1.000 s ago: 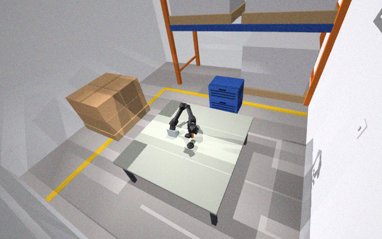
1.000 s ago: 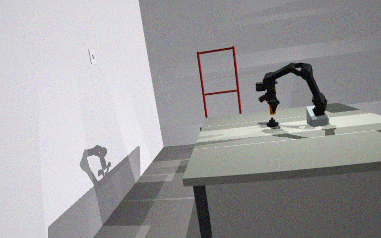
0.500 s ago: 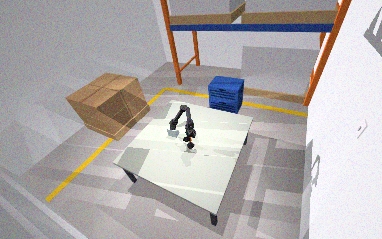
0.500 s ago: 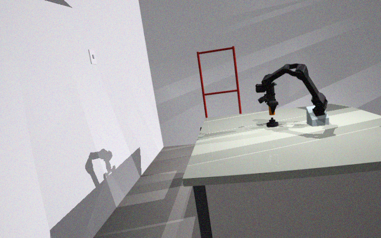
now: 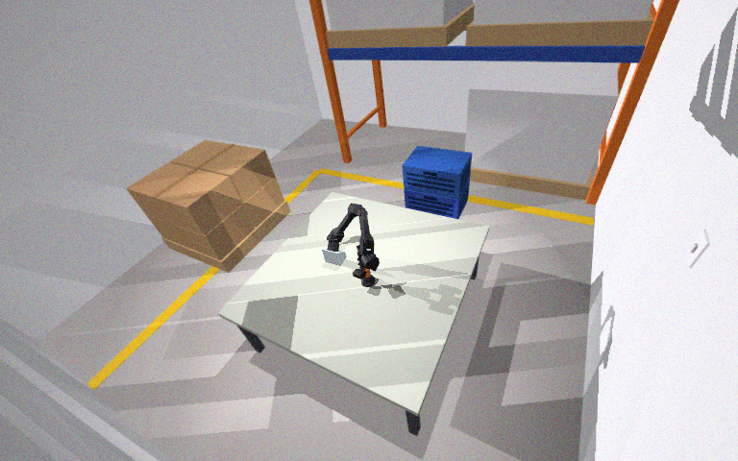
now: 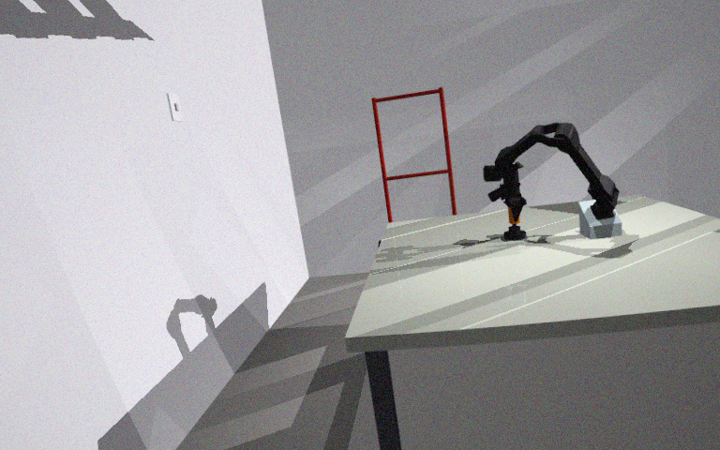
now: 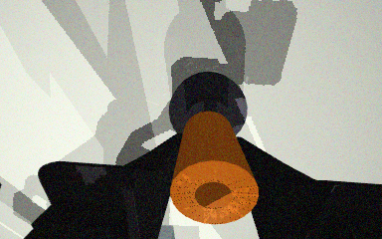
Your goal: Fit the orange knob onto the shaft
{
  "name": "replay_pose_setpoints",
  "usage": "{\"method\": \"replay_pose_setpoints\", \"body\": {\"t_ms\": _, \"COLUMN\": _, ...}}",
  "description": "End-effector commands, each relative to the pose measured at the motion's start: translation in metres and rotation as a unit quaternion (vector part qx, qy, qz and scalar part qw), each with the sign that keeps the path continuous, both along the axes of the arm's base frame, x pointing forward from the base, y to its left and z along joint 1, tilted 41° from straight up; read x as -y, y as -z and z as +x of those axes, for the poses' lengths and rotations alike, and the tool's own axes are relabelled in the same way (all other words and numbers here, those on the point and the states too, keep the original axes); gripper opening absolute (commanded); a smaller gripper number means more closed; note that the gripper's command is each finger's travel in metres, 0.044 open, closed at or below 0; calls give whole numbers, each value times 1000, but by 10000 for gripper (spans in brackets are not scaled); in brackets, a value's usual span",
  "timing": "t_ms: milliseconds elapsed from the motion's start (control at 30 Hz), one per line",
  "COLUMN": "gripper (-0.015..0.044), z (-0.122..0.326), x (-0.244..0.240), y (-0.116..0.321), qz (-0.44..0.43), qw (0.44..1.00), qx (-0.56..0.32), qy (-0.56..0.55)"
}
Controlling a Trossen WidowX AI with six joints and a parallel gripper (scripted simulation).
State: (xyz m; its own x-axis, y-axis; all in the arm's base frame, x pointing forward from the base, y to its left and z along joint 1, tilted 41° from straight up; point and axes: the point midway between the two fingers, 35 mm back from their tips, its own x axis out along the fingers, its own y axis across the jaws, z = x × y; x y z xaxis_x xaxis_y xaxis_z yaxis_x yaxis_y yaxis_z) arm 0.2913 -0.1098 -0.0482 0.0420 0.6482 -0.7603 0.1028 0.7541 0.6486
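Note:
The orange knob (image 5: 367, 273) (image 6: 514, 215) (image 7: 208, 141) is held upright between the fingers of my gripper (image 5: 367, 270) (image 6: 515, 217) (image 7: 208, 139), which is shut on it. The dark round pedestal (image 5: 368, 281) (image 6: 514, 235) (image 7: 181, 107) stands on the table directly below the knob in the top and exterior views. The knob's lower end is very close above the pedestal's top; whether it touches the shaft I cannot tell. In the wrist view the knob's near end shows a hole with a flat side, and the knob partly covers the pedestal. The shaft's flat side is hidden.
The light blue block (image 5: 333, 256) (image 6: 600, 228) under the arm's base stands on the pale table (image 5: 370, 326) (image 6: 477, 296). A blue crate stack (image 5: 436, 181), a large cardboard box (image 5: 209, 201) and an orange-and-blue rack (image 5: 484, 53) stand off the table. A red frame (image 6: 416, 174) stands behind it.

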Motion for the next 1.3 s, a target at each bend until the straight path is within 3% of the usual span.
{"method": "replay_pose_setpoints", "body": {"t_ms": 0, "gripper": 0, "z": 1, "x": 1, "y": 0, "qz": -1, "qw": 1000, "qx": 4, "qy": 5}}
{"method": "replay_pose_setpoints", "body": {"t_ms": 800, "gripper": 0, "z": 0, "x": 3, "y": -3, "qz": -1, "qw": 1000, "qx": 4, "qy": 4}}
{"method": "replay_pose_setpoints", "body": {"t_ms": 1033, "gripper": 0, "z": 0, "x": 4, "y": -1, "qz": -6, "qw": 995, "qx": 69, "qy": -72}}
{"method": "replay_pose_setpoints", "body": {"t_ms": 1267, "gripper": 0, "z": 0, "x": 2, "y": 2, "qz": -6, "qw": 995, "qx": 72, "qy": -76}}
